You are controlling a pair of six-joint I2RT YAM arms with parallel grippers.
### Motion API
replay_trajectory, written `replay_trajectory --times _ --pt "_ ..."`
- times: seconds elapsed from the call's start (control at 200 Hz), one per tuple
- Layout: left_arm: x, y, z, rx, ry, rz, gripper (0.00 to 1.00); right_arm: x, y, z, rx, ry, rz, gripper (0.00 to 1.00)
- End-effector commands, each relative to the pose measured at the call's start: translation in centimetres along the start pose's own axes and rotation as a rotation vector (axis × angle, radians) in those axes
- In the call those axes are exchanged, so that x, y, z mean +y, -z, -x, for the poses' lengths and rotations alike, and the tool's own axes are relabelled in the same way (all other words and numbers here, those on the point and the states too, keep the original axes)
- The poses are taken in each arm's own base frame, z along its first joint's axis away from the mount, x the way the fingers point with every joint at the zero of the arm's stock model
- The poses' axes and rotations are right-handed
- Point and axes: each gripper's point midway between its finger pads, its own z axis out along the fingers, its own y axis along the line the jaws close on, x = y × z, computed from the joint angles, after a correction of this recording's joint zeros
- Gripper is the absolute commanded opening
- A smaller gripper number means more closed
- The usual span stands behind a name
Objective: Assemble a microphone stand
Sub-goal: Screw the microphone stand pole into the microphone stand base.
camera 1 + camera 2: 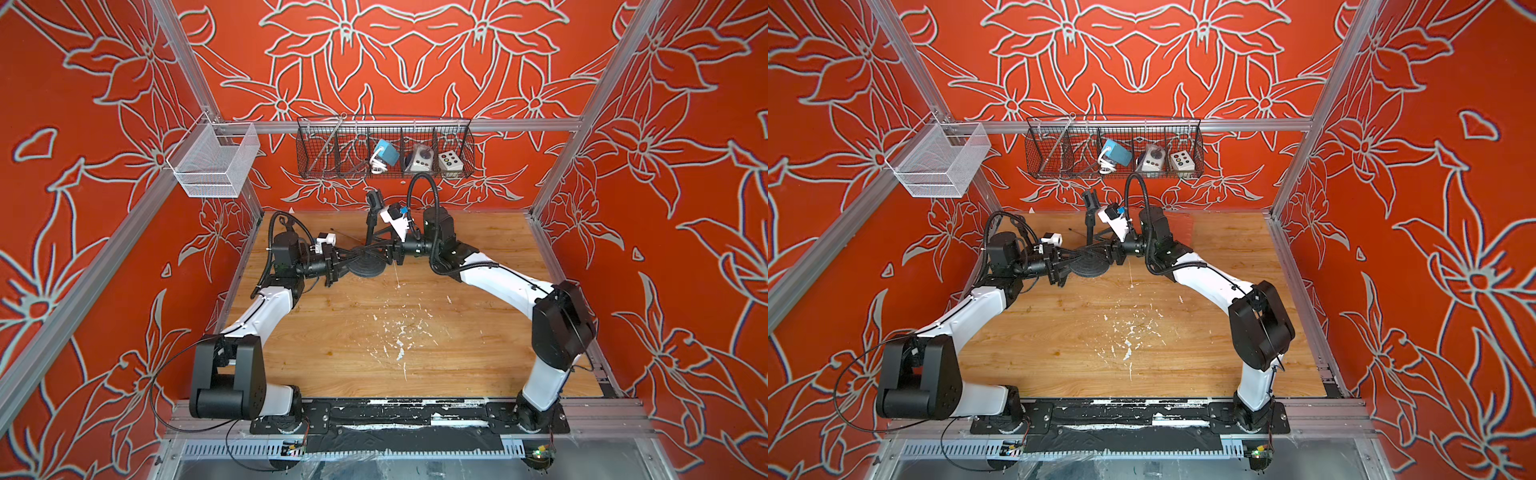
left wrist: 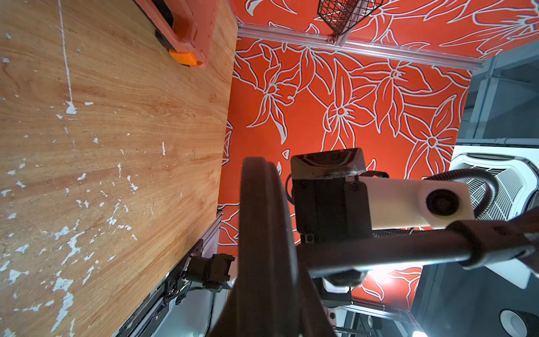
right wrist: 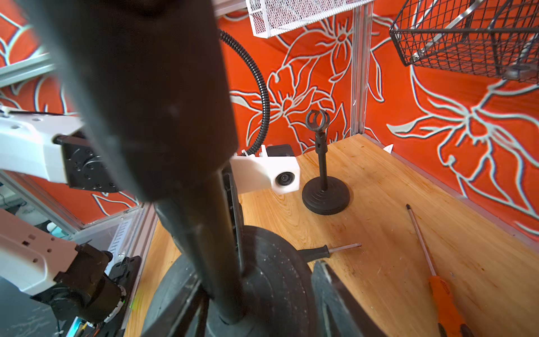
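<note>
Toward 12 o'clock on the bench (image 1: 374,340), the base (image 1: 368,266) was tilted; the left gripper (image 1: 341,264), at its 9 o'clock, was clamped on the rim; the right gripper (image 1: 389,252), at 3 o'clock, straddled the pole (image 3: 215,248) with jaws apart; the pole's axis ran toward 12 o'clock; a second stand (image 1: 372,216) stood behind at 10.
</note>
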Motion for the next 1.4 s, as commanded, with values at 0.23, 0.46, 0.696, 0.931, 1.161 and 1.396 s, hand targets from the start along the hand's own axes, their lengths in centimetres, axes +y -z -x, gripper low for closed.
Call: replay_trajectory --times 0.23,0.46,0.696,0.931,1.161,1.396 --pt "-2.7 0.0 -0.1 0.035 -0.091 -0.04 0.0 -0.1 -1.1 1.1 -0.124 0.032 -0.183 0.0" --pt "-3.0 0.3 0.5 -0.042 -0.09 -0.027 0.0 -2.8 -0.7 -1.7 0.076 -0.007 -0.819 0.0" --pt "-2.3 0.5 1.3 -0.105 -0.071 -0.019 0.0 -2.0 -1.5 -1.7 0.133 -0.009 -0.895 0.0" --pt "-1.7 0.3 2.1 -0.11 -0.062 -0.02 0.0 2.5 -2.9 -1.2 0.187 -0.004 -0.443 0.7" --pt "-1.4 0.2 2.4 -0.11 -0.056 -0.018 0.0 3.0 -0.2 -0.8 0.158 0.017 -0.236 0.82" --pt "-1.1 0.0 2.3 -0.081 -0.041 -0.027 0.0 1.6 2.2 0.5 0.127 0.06 -0.178 0.77"
